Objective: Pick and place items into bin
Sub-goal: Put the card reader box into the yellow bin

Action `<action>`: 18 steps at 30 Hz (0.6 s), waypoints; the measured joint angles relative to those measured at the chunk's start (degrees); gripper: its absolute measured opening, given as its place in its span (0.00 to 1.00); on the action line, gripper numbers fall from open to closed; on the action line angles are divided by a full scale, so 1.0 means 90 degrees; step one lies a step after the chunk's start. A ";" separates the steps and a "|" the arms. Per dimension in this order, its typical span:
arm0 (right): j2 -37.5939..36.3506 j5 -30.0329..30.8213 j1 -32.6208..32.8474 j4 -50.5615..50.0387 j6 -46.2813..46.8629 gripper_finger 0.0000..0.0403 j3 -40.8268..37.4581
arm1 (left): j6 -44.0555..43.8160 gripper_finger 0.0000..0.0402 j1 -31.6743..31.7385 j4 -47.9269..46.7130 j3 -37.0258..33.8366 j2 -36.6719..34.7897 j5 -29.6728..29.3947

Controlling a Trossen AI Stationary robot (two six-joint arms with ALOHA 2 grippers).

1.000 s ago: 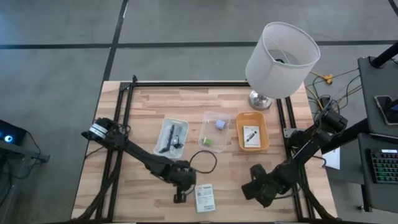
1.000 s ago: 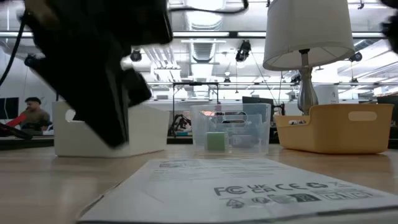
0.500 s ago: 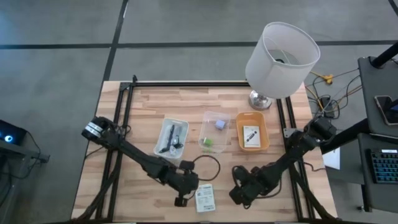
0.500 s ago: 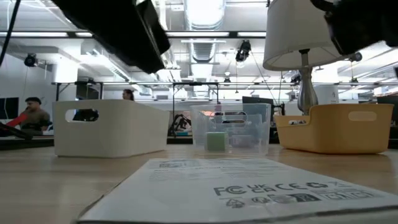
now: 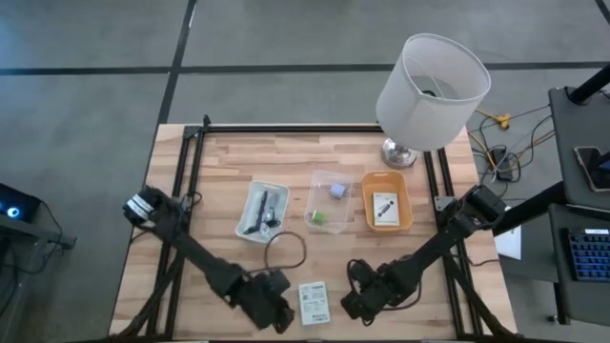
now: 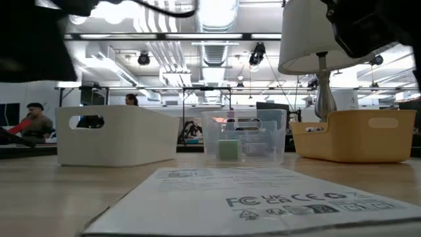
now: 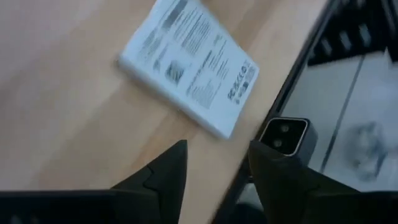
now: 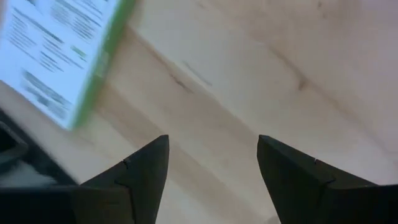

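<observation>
Both arms are sliding toward the near edge of the counter (image 5: 219,171) compared with a second ago: the left gripper (image 5: 278,317), which was sitting just beside the white packet's far-left corner, is now lying lower and immediately left of the white packet (image 5: 313,302), while the right gripper (image 5: 351,302) is coming in from well off to the right and is now sitting just to the packet's right. The packet itself is lying flat between the two grippers in the same spot.

In the left wrist view the left gripper's fingers (image 7: 163,174) are standing apart with bare wood between them, holding nothing, and the packet is lying just ahead of them near the counter edge. In the right wrist view the right gripper's fingers (image 8: 144,168) are spread wide over bare wood, also holding nothing, with the packet's green-edged side just ahead and to one side.

Beyond both grippers, three bins are standing in a row: a white bin (image 5: 262,211) holding a dark cable bundle (image 5: 259,211), a clear bin (image 5: 329,199) holding a lavender-blue block (image 5: 337,191) and a green piece (image 5: 317,216), and an orange bin (image 5: 386,201) holding another white packet with black print (image 5: 384,208). A lamp (image 5: 431,90) is standing past the orange bin.
</observation>
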 joint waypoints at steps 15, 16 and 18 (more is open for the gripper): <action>0.0076 0.0877 -0.0091 0.0014 0.1056 0.57 0.0759 | -0.2799 0.40 -0.0452 0.1446 -0.0023 0.1309 -0.1461; 0.0076 0.0874 -0.0089 0.0010 0.1053 0.57 0.0773 | -0.2915 0.40 -0.0458 0.1440 -0.0023 0.1335 -0.1472; 0.0076 0.0872 -0.0085 0.0021 0.1090 0.57 0.0783 | -0.3054 0.40 -0.0472 0.1572 -0.0017 0.1368 -0.1503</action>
